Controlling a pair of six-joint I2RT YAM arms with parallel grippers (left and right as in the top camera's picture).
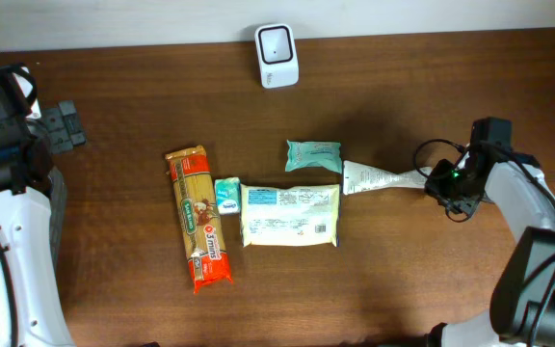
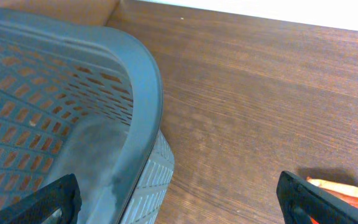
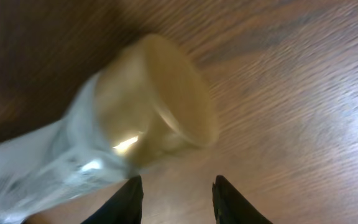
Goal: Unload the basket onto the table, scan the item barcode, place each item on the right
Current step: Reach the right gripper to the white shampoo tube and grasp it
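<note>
since the white squeeze tube with its yellowish cap lies on the dark wooden table, long axis left to right and cap end to the right, my right pincer sits right at that cap. my jaws stand partly apart; i cannot tell whether they grip it. my left pincer, wide open, is well apart.

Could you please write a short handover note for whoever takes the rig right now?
Left gripper open, idle by the basket.
Right gripper at the tube cap end; grip unclear.
Scanner at the far side, tube well short of it.
Done: reach to tube. Left: lift tube, show its barcode to the scanner.
</note>
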